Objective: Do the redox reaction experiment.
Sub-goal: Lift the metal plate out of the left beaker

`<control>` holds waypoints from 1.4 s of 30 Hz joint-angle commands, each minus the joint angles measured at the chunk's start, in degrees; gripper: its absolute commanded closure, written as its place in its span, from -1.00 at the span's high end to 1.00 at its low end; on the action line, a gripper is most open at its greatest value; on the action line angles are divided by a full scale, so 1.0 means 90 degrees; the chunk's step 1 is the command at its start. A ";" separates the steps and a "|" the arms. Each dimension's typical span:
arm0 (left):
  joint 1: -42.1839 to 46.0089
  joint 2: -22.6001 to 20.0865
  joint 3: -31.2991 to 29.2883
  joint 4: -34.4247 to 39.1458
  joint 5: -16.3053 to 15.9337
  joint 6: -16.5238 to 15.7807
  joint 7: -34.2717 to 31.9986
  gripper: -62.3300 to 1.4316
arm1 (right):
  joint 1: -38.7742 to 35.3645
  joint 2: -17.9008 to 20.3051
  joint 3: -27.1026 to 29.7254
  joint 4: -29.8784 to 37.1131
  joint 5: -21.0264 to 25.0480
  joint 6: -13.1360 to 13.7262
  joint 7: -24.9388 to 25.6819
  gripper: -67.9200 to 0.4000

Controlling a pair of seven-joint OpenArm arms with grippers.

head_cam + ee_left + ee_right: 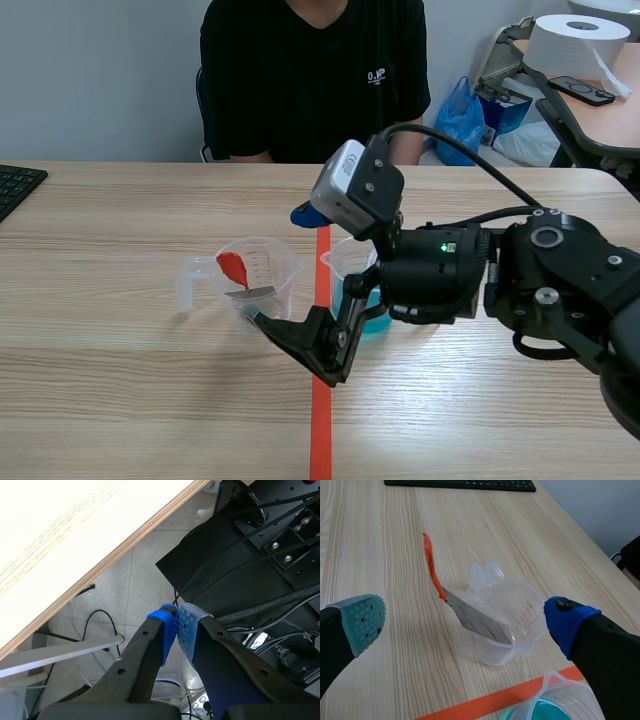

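Pale wood covered the bench [120,300], with a person [310,70] in a black shirt seated across it and a keyboard [15,185] at one far edge. A clear cup [507,620] stood just left of the tape line. A spatula [470,617] leaned in it, metal blade down and orange-red handle slanting out over the rim. Just across the line, close under the right arm, stood a cup of blue-green liquid [372,318].

The right fingers [362,617] were spread wide and held nothing, hovering above the clear cup with the spatula between them. The left fingers [165,635] were pressed together on nothing, hanging below the bench edge over the floor.

The main risk looked like the light cup. A closing finger could catch its rim or lever the leaning spatula, tipping or dragging the cup. The thin, slanted handle could also slip out of a poorly centred pinch. The arm sat so near the filled cup that a sideways correction might nudge it and spill the liquid.
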 commanded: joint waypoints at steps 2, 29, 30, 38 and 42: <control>0.0051 0.0027 -0.0027 0.0090 -0.0036 0.0005 -0.0080 -0.83 | 0.0306 -0.0146 -0.0095 -0.0134 0.0078 -0.0002 0.0107 1.00; 0.0051 0.0027 -0.0027 0.0090 -0.0036 0.0005 -0.0083 -0.83 | 0.0930 -0.0483 -0.0330 -0.0471 -0.0090 -0.0223 0.0102 0.44; 0.0051 0.0027 -0.0027 0.0090 -0.0036 0.0005 -0.0080 -0.83 | 0.0930 -0.0483 -0.0330 -0.0471 -0.0090 -0.0223 0.0102 0.37; 0.0051 0.0029 -0.0027 0.0090 -0.0036 0.0005 -0.0080 -0.83 | 0.0930 -0.0483 -0.0330 -0.0471 -0.0090 -0.0245 0.0126 -0.08; 0.0051 0.0012 -0.0027 0.0090 -0.0019 0.0005 -0.0036 -0.83 | 0.0930 -0.0483 -0.0330 -0.0471 -0.0090 -0.0245 0.0153 -0.35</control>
